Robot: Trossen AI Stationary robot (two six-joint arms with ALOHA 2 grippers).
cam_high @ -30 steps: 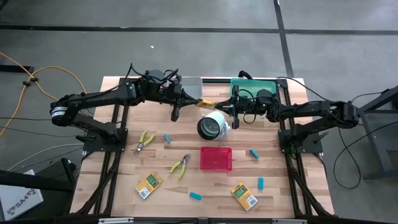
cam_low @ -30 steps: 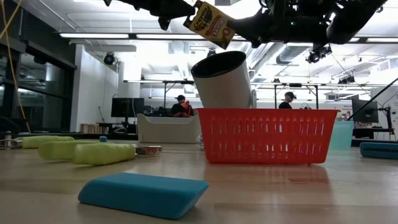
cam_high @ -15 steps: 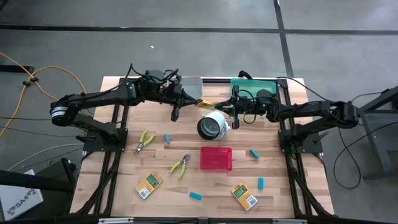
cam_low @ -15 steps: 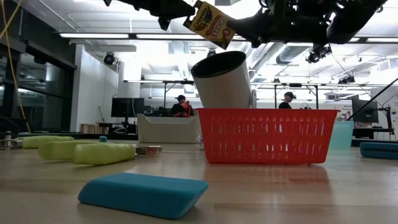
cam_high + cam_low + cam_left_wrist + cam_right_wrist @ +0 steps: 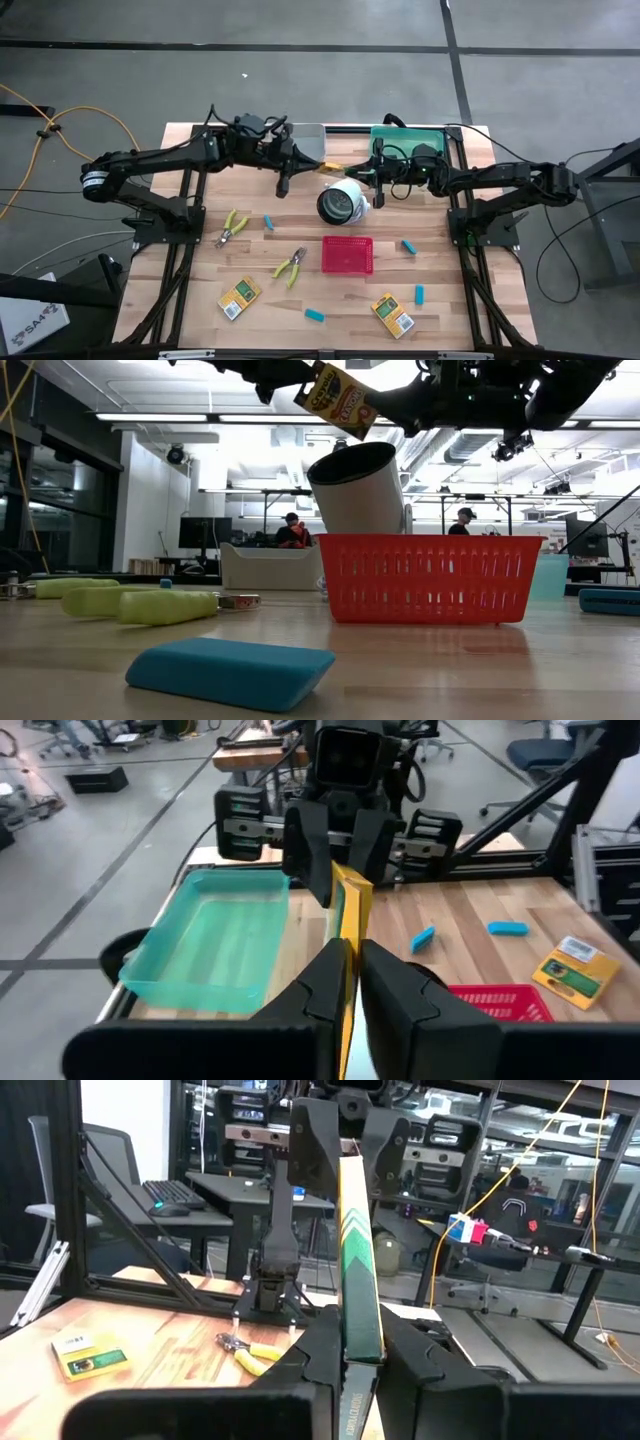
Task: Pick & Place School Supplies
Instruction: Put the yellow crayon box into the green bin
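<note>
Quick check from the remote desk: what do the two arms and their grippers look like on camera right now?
Both are slim black jointed arms on black frame stands. The left arm has a silver-white band near its base; loose black cables loop over both wrists. The left gripper and right gripper each end in two flat, dark, matte fingers below a blocky black wrist housing.

Yellow-and-green crayon box (image 5: pixel 338 398), red basket (image 5: pixel 432 577), light-blue block (image 5: pixel 230 672)
</note>
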